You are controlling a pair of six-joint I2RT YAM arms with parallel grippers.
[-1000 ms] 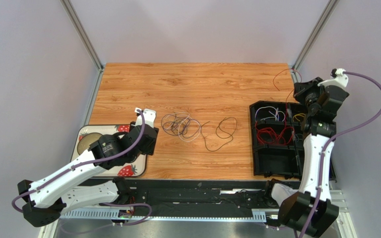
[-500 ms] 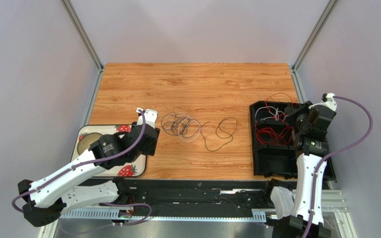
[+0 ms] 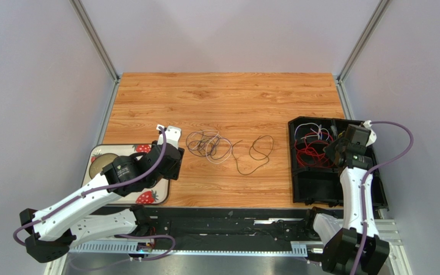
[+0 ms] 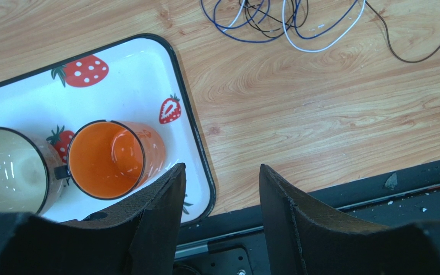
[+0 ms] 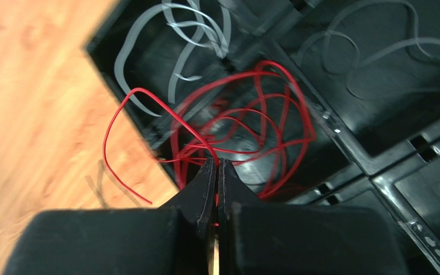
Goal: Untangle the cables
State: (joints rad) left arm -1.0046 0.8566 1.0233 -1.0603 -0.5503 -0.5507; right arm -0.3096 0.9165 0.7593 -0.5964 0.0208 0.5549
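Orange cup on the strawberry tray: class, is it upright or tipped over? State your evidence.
Upright. The left wrist view looks down into the orange cup's round open mouth, its base on the tray.

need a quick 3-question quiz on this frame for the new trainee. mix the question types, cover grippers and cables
1. True or false: the left gripper holds a cable.
2. What colour is the cable pinched in the right gripper? A white, B red, C yellow.
3. Fill in: the tangled cables lie on the ___, between the strawberry tray and the black bin.

Key: 1 false, its jaws stand open and empty. 2 B. 3 table.
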